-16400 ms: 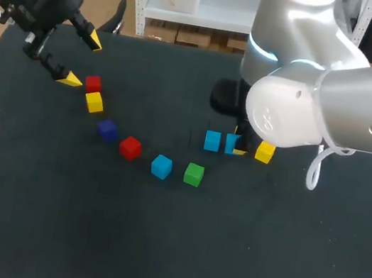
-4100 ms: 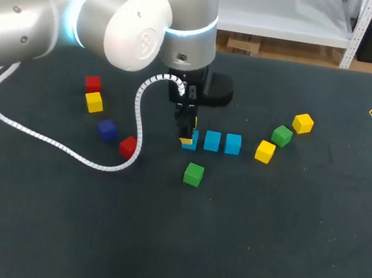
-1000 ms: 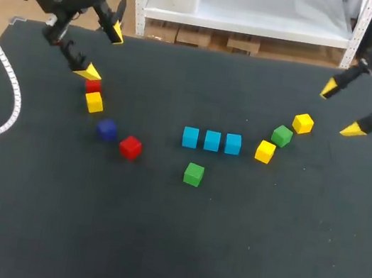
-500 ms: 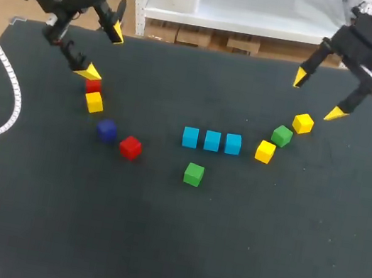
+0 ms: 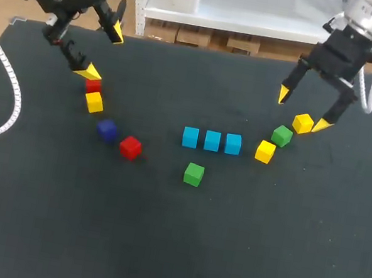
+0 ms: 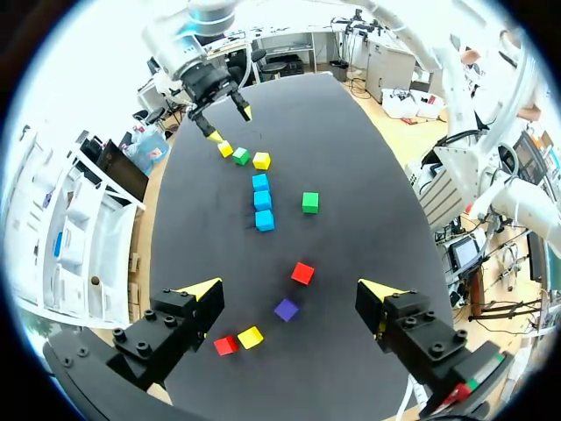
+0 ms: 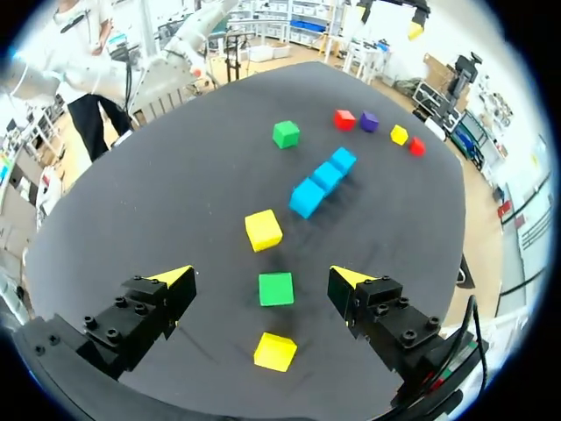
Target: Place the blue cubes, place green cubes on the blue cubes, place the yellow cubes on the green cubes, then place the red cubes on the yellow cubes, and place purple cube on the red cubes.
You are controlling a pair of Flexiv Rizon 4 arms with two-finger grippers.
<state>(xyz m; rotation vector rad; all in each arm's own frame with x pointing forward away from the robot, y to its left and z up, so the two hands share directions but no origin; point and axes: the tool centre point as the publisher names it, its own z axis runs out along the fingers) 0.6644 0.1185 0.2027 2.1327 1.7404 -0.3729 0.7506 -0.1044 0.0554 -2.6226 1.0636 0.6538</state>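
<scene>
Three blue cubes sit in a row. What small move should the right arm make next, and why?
Probably lower the right gripper straight onto the green cube. Its fingers stand open, with that cube showing between them in the wrist view, and the blue cubes carry nothing yet, so green comes next.

No writing, label, number or sign can be read on anything in these views.

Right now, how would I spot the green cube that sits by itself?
On the dark table, find the row of three blue cubes. The green cube lies alone on the robot's side of that row; the other green cube sits between two yellow cubes.
</scene>
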